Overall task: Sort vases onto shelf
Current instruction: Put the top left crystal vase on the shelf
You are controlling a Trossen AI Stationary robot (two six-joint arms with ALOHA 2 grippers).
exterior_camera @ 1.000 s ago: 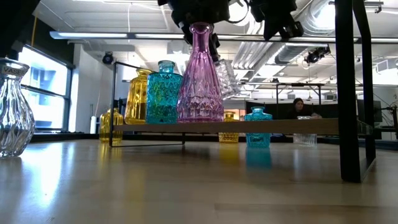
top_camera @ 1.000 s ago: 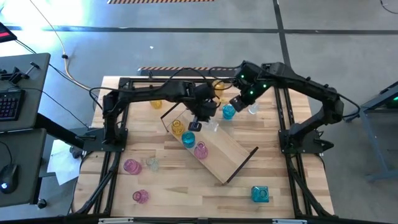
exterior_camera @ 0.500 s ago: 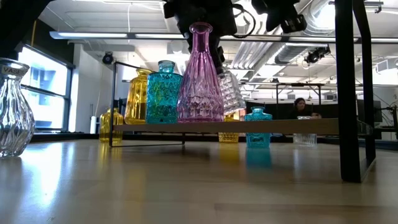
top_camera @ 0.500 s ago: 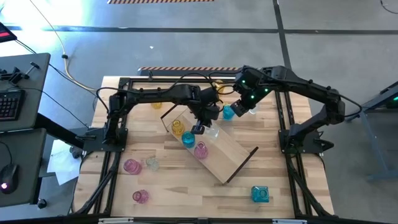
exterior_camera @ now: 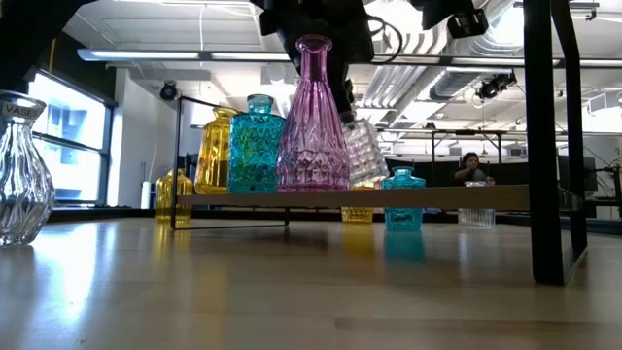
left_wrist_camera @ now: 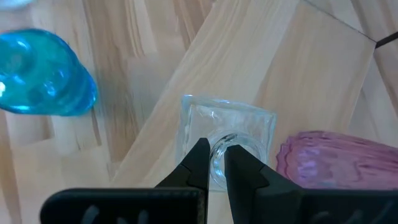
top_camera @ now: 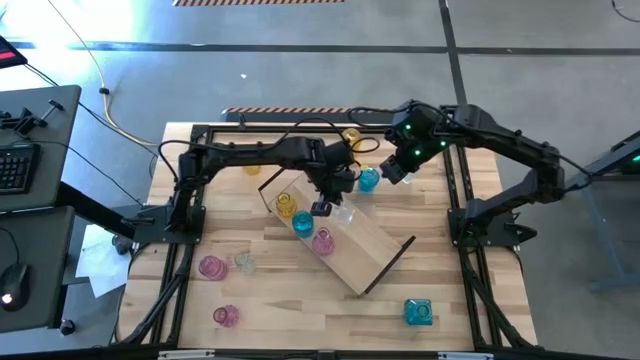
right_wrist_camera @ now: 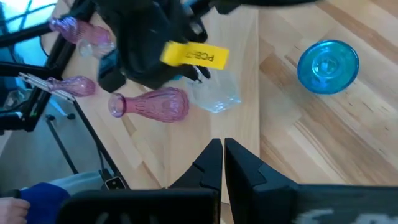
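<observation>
So, clear vase [left_wrist_camera: 225, 142] just touched down on the shelf [top_camera: 372, 245].
My left gripper [left_wrist_camera: 214, 155] still pinches its rim; right gripper [right_wrist_camera: 222, 155], fingers closed and empty, has backed off.

Clear vase [left_wrist_camera: 225, 140] tilted on shelf [top_camera: 372, 243], beside pink vase [left_wrist_camera: 336, 160]

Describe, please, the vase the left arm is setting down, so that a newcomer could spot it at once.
Find the shelf, the long light-wood board lying diagonally on the table. The left claw holds a vase by its rim over the board, next to the pink vase. It is the clear vase, square-sided and colourless, unlike its tinted neighbours.
</observation>
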